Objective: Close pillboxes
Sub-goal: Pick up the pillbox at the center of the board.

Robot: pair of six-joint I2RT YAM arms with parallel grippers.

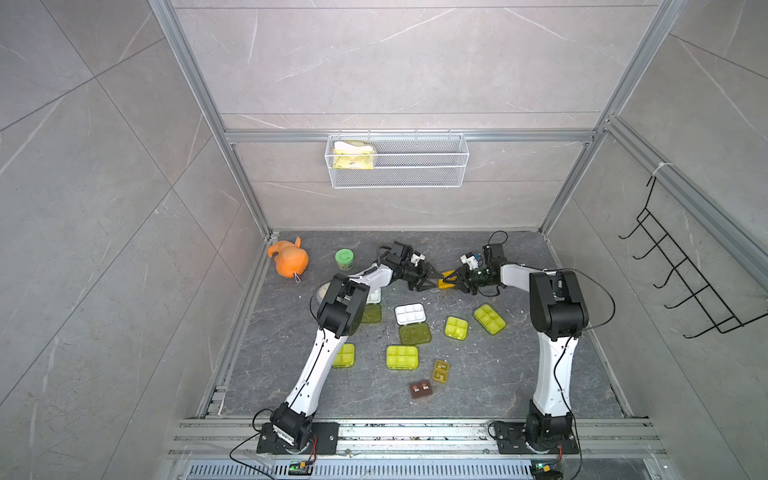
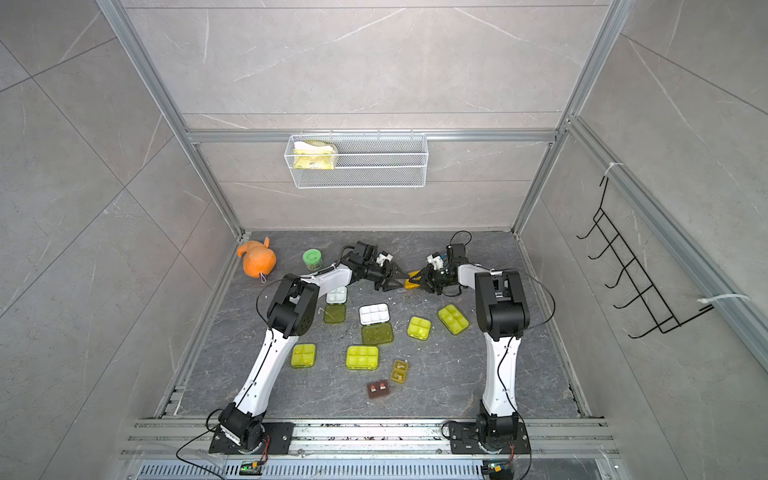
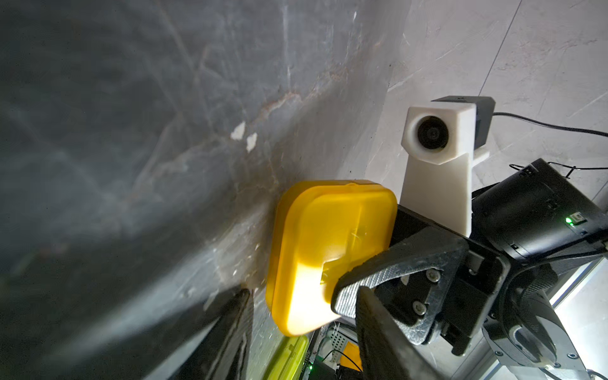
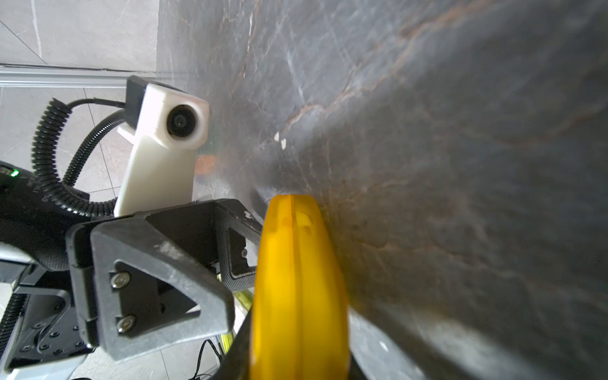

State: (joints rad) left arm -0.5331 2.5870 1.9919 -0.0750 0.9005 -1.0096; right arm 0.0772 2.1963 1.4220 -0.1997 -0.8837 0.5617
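Right claw (image 1: pixel 454 281) pinches the orange pillbox (image 3: pixel 329 237) across its faces, at the back-middle of the worktop (image 1: pixel 478 374). Left claw (image 1: pixel 435 280) flanks its other end, half spread; gripping or not, I can't tell.

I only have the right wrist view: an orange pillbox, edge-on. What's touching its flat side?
Observer: From the left wrist view, one finger of the right gripper presses the flat face of the orange pillbox.
Operator: Where on the table?
Observer: In both top views, back middle of the table, the left gripper opposite.
Operator: Any boxes left open?
Observer: A white pillbox lies open mid-table, lid flat beside it.
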